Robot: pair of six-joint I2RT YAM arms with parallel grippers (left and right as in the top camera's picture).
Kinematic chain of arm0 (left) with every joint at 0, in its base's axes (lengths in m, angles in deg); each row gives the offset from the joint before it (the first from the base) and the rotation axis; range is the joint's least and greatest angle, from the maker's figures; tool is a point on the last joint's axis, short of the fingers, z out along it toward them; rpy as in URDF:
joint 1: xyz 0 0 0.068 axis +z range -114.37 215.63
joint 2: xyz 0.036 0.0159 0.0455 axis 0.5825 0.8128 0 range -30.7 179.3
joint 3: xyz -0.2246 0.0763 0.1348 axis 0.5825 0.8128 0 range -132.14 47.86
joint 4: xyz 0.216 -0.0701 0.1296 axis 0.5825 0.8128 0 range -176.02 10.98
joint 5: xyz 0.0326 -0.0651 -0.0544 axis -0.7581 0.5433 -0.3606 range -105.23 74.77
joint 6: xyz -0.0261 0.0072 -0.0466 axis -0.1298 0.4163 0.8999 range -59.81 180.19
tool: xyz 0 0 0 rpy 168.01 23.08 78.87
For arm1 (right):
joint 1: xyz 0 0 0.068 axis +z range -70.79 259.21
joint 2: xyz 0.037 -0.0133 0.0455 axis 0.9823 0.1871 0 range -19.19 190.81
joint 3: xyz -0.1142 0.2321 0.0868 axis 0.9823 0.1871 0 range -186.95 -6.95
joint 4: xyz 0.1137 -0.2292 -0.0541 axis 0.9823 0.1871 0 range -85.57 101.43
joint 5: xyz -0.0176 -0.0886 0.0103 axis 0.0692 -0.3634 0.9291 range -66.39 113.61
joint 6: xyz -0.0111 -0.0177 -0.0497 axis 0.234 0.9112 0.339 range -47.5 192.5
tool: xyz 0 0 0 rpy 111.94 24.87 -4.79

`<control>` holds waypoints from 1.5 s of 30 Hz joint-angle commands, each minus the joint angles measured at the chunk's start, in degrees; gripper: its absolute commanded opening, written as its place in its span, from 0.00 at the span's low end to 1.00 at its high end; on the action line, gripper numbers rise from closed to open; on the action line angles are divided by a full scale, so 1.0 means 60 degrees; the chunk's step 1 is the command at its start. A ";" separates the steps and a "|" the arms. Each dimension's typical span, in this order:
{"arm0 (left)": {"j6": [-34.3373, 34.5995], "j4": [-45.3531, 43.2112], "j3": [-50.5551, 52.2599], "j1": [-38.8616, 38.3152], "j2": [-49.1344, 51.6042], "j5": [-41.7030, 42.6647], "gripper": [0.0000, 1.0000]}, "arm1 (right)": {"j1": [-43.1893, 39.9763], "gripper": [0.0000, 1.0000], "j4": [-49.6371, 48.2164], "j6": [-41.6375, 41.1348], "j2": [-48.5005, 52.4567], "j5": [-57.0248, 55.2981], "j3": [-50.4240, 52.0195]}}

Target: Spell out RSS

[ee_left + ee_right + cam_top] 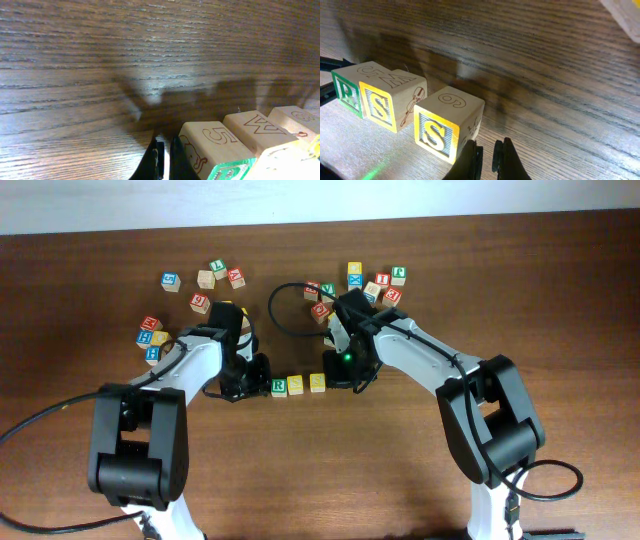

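Observation:
Three cubes stand in a row mid-table: the green R cube (pixel 278 387), a yellow S cube (pixel 296 385) and a second yellow S cube (pixel 317 383). The right wrist view shows their faces reading R (pixel 347 92), S (pixel 380 105), S (pixel 436 132); the first two touch and the last stands slightly apart. My left gripper (pixel 258 380) is shut and empty at the row's left end, its fingers (pixel 177 160) beside the R cube (pixel 215 147). My right gripper (pixel 334 378) is shut and empty at the right end, one finger (pixel 470 160) against the last S cube's side.
Loose alphabet cubes lie in clusters at the far left (pixel 152 338), at the back left (pixel 215 275) and at the back right (pixel 365 285). A black cable (pixel 280 310) loops between the arms. Both arms stretch in from the table's near side.

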 commanded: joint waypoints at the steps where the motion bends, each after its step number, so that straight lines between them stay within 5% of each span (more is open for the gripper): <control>1: 0.0066 -0.0062 0.0313 -0.0011 0.0251 -0.0215 0.00 | 0.0004 0.04 -0.0051 -0.0080 0.0142 0.0117 0.0069; 38: 0.0131 -0.0415 0.0288 -0.0058 0.0248 -0.0499 0.00 | 0.0444 0.04 -0.0481 -0.0572 0.0142 0.0178 0.0113; 45: -0.0481 0.1286 -0.0674 0.0423 0.0004 -0.0841 0.00 | 0.0393 0.04 -0.0372 -0.0576 0.0124 -0.0401 0.0102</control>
